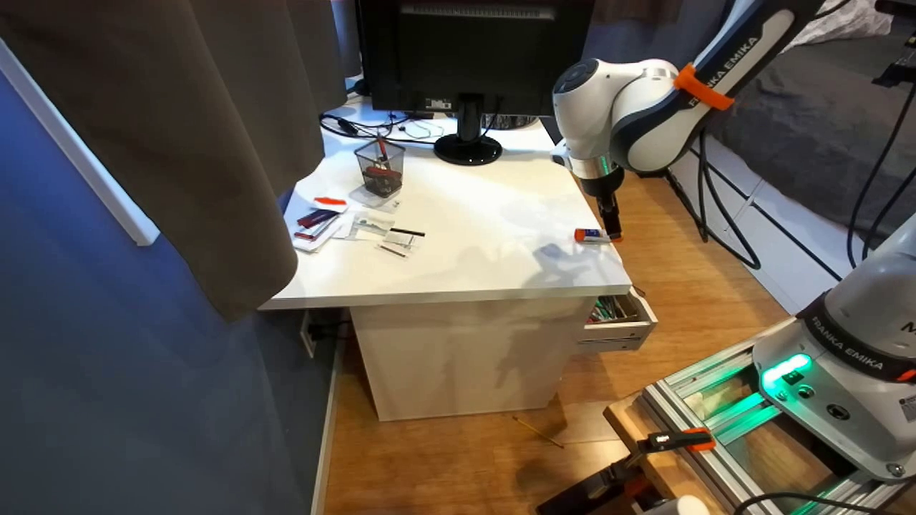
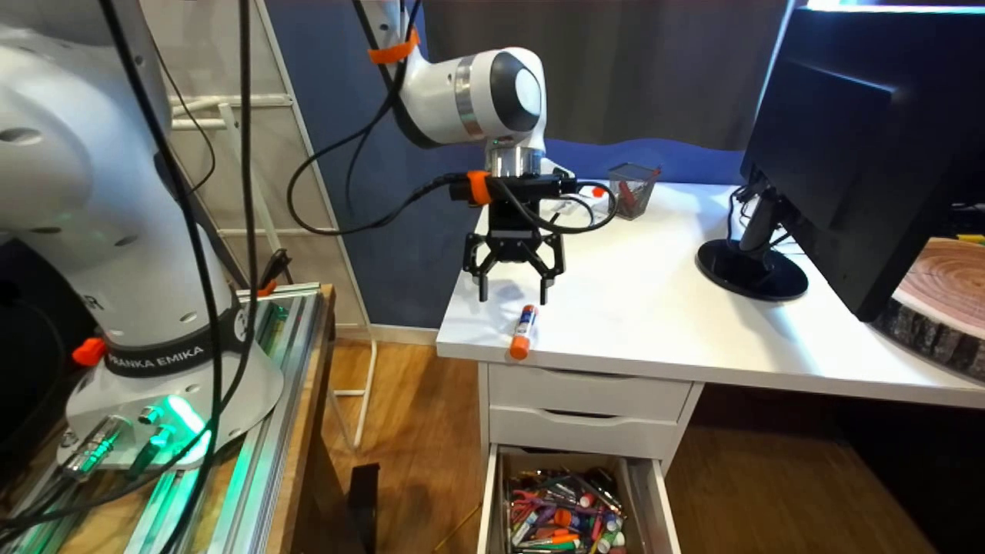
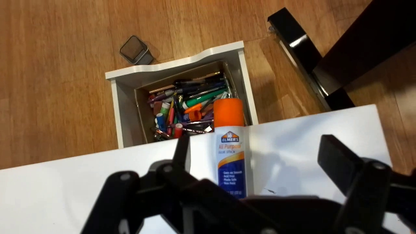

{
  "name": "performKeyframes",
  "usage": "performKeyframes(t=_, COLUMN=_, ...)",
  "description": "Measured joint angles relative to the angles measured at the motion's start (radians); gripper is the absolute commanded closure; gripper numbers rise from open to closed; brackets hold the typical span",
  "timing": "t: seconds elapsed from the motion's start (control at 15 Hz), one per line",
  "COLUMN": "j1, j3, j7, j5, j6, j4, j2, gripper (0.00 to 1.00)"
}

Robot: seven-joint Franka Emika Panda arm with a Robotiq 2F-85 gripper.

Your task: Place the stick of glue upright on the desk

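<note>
The stick of glue [image 1: 590,236] lies on its side at the edge of the white desk [image 1: 458,275]. It has a blue and white label, and its orange cap juts out over the edge in the wrist view [image 3: 230,146]. It also shows in an exterior view [image 2: 525,329] above the open drawer. My gripper [image 2: 513,290] is open and empty, pointing down just over the desk by the glue stick. In the wrist view the glue stick shows between the fingers [image 3: 255,156], nearer the left-hand finger of the picture. Its lower end is hidden behind the gripper.
An open drawer [image 3: 130,113] full of pens is below the glue stick. A black monitor [image 1: 472,64] stands at the back. A mesh pen cup [image 1: 379,172] and papers [image 1: 322,229] are on the desk's far side. A dark mesh bin [image 3: 135,50] is on the floor.
</note>
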Motion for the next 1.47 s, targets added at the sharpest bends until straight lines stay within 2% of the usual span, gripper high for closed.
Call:
performKeyframes(t=0.53, j1=0.048, j3=-0.015, j7=0.002, j5=-0.012, j6=-0.103, j4=0.181, j2=0.210, gripper=0.00)
performKeyframes(t=0.67, j1=0.057, j3=-0.021, j7=0.002, j5=-0.013, j6=-0.129, j4=0.225, j2=0.251, gripper=0.28)
performKeyframes(t=1.2, j1=0.074, j3=-0.031, j7=0.000, j5=-0.016, j6=-0.223, j4=0.342, j2=0.336, gripper=0.84)
performKeyframes(t=1.33, j1=0.080, j3=-0.031, j7=-0.001, j5=-0.016, j6=-0.246, j4=0.358, j2=0.346, gripper=0.94)
performKeyframes(t=1.47, j1=0.084, j3=-0.031, j7=-0.005, j5=-0.016, j6=-0.262, j4=0.370, j2=0.355, gripper=0.92)
